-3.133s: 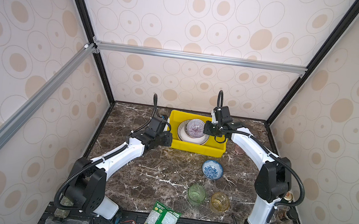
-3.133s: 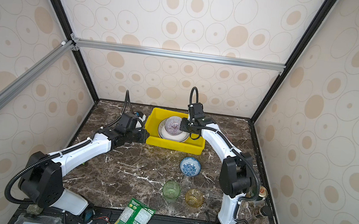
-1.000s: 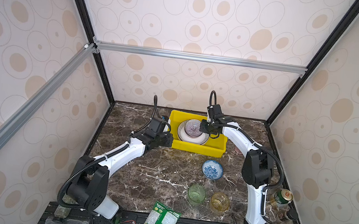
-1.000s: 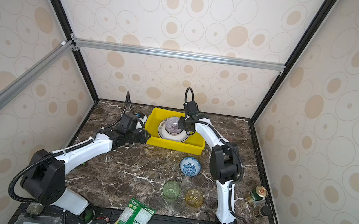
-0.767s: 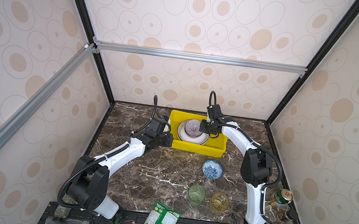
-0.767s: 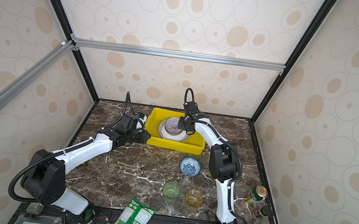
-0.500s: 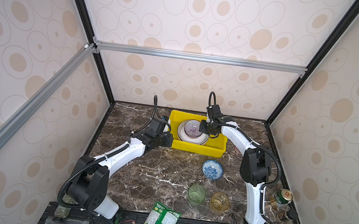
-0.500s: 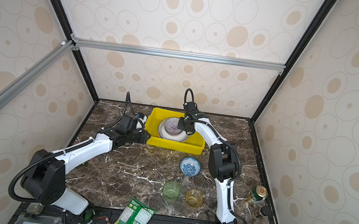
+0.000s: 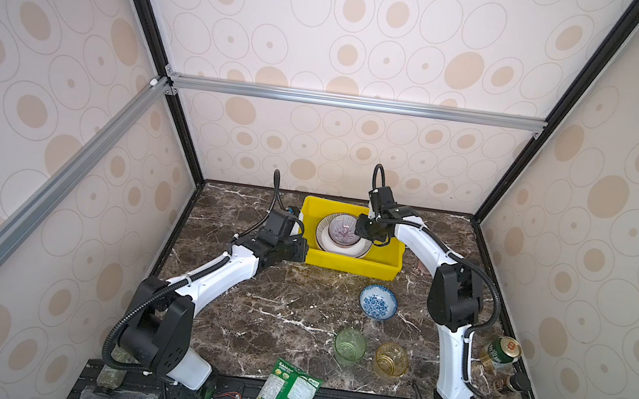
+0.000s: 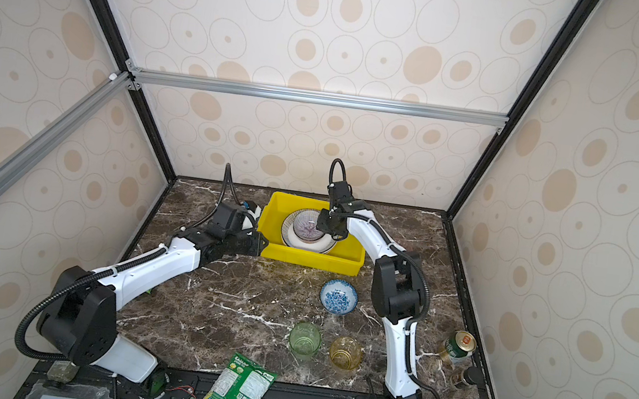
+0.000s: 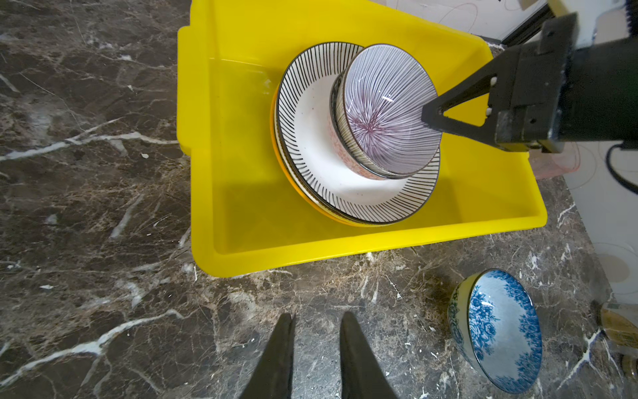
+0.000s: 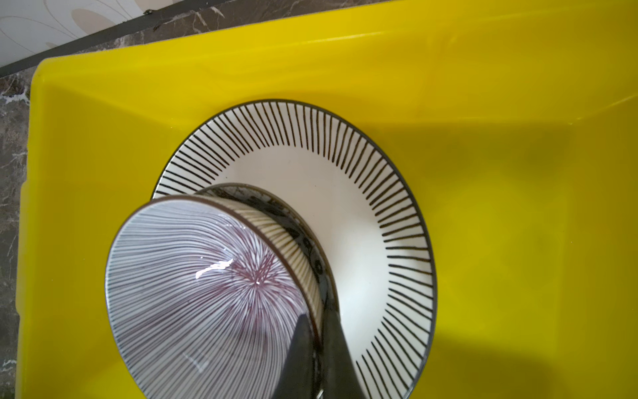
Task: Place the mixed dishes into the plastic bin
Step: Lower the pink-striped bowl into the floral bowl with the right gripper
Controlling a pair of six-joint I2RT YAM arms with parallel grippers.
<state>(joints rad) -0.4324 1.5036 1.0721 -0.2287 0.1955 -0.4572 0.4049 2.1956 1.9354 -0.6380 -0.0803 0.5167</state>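
Note:
The yellow plastic bin (image 9: 347, 263) (image 10: 310, 260) stands at the back middle of the table. Inside it lies a black-striped plate (image 11: 345, 186) (image 12: 362, 193) on top of other plates. A purple-striped bowl (image 9: 343, 229) (image 11: 383, 114) (image 12: 193, 276) leans tilted on other bowls nested on that plate. My right gripper (image 9: 362, 231) (image 12: 319, 331) is shut on this bowl's rim, one finger inside and one outside. My left gripper (image 9: 301, 248) (image 11: 317, 319) hovers low over the marble by the bin's front left corner, slightly open and empty.
A blue floral bowl (image 9: 378, 302) (image 11: 500, 342) sits in front of the bin. A green tumbler (image 9: 350, 346) and an amber tumbler (image 9: 391, 360) stand nearer the front. A snack packet (image 9: 285, 397) hangs over the front edge. A can (image 9: 501, 352) stands at the right wall.
The right arm's elbow has swung inward and its gripper has come slightly left at the bowl's rim. The left arm has stayed by the bin's corner.

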